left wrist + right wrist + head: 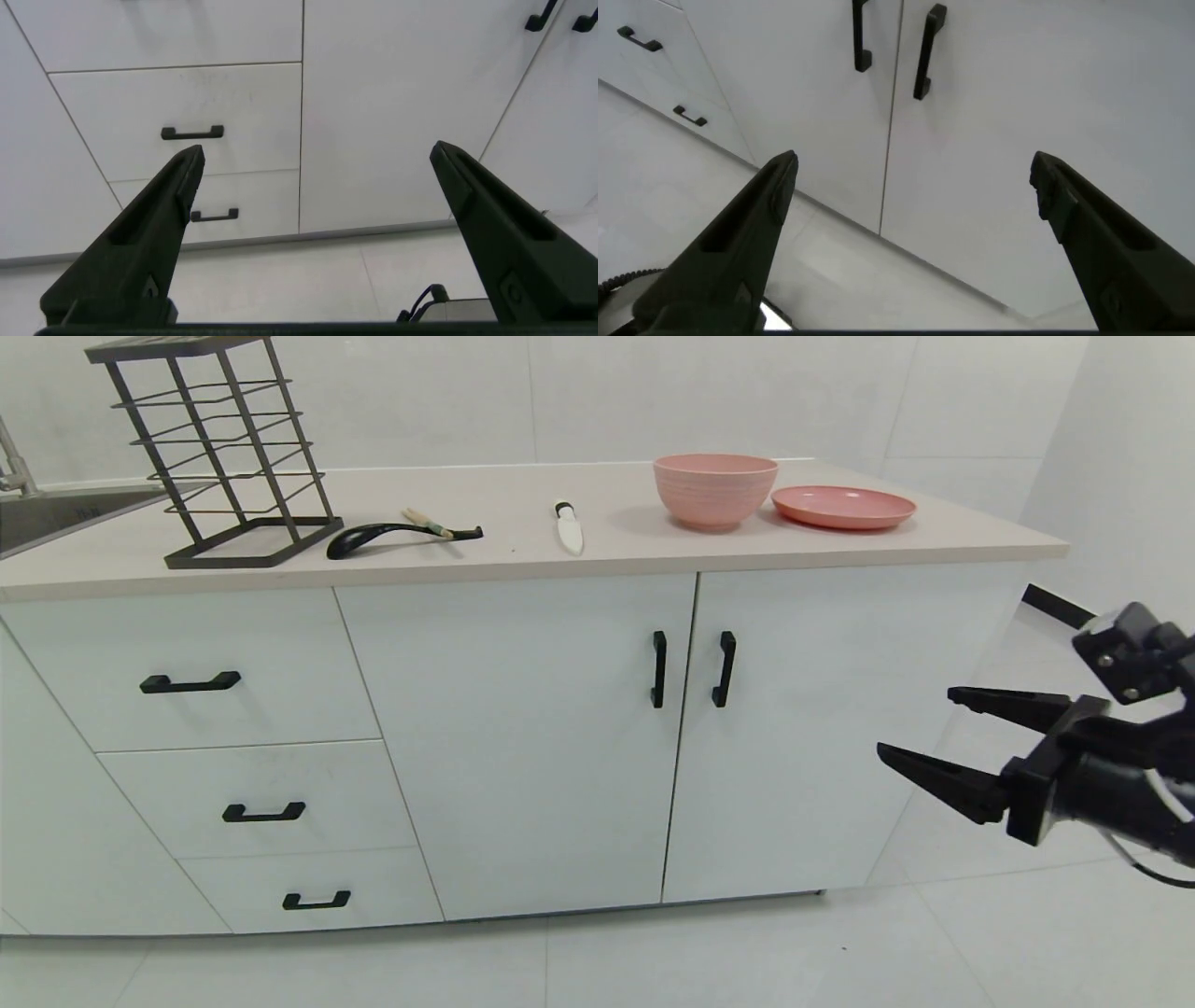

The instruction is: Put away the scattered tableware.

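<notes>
1. Two pink pieces of tableware are set at the far right of the pale table (952,537): a deep ribbed pink bowl (715,490) and, just to its right, a shallow pink plate (843,507). Whether the two touch cannot be told.
2. A small white knife-shaped utensil (569,526) is laid near the middle of the table, close to the near edge.
3. A black long-handled spoon (392,535) is laid to the left of it, and a short wooden-handled utensil (428,523) is seen lying at its handle.
4. A black wire dish rack (219,453) is stood upright at the left of the table, with a steel sink (56,513) to the left of it.
5. The right pincer (915,720) is held low at the right, in front of the white cabinet doors (523,737) and well below the tabletop. Its fingers are spread apart and nothing is gripped.
6. The left pincer (317,149) is pointed at the white drawers (234,103) with black handles. Its fingers are spread wide, with nothing between them.
</notes>
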### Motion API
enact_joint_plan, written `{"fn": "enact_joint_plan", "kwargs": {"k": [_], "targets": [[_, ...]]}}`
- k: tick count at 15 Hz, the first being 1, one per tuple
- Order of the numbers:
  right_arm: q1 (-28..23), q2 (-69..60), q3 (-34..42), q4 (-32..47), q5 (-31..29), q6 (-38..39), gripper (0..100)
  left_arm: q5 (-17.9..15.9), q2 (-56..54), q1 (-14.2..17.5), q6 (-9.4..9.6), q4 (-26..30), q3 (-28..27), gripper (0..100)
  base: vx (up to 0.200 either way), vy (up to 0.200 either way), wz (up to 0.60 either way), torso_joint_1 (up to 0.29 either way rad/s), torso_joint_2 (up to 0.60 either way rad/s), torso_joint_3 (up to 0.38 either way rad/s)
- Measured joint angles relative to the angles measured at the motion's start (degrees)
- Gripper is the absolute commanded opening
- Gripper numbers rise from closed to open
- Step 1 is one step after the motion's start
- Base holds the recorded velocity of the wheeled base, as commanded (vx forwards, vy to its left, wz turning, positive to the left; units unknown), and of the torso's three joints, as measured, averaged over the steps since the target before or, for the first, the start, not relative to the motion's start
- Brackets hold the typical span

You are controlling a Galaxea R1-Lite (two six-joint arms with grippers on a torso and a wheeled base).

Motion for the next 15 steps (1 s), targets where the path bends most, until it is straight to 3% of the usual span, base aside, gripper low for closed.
{"fn": "enact_joint_plan", "kwargs": {"k": [4,7,8,10,13,15], "targets": [[1.1,9.4,-4.6,-6.8,3.9,-0.1,100,-0.1,0.0,-0.1,-2.16,0.0,0.0,100,0.0,0.0,0.0,0.0,0.0,0.0],[2.7,14.2,-5.4,-10.9,4.9,-0.2,100,-0.1,0.0,-0.1,-1.08,-0.1,0.0,100,0.0,0.0,0.0,0.0,0.0,0.0],[2.9,14.9,-4.9,-11.3,5.0,-0.2,100,-0.2,0.0,-0.1,0.18,-0.2,0.0,100,0.0,0.0,0.0,0.0,0.0,0.0],[2.9,15.2,-2.9,-12.5,5.0,-0.3,100,-0.7,0.0,-0.1,0.24,-4.0,-0.6,100,0.0,0.0,0.0,0.0,0.0,0.0],[2.6,14.2,2.1,-16.9,5.7,-0.3,100,-2.9,1.2,-0.2,-0.79,-8.9,-10.6,100,0.0,0.0,0.0,0.0,0.0,0.0],[2.4,13.9,3.5,-18.6,6.7,-0.2,100,-6.1,3.9,-1.9,-1.08,-7.7,-15.3,100,0.0,0.0,0.0,0.0,0.0,0.0]]}}
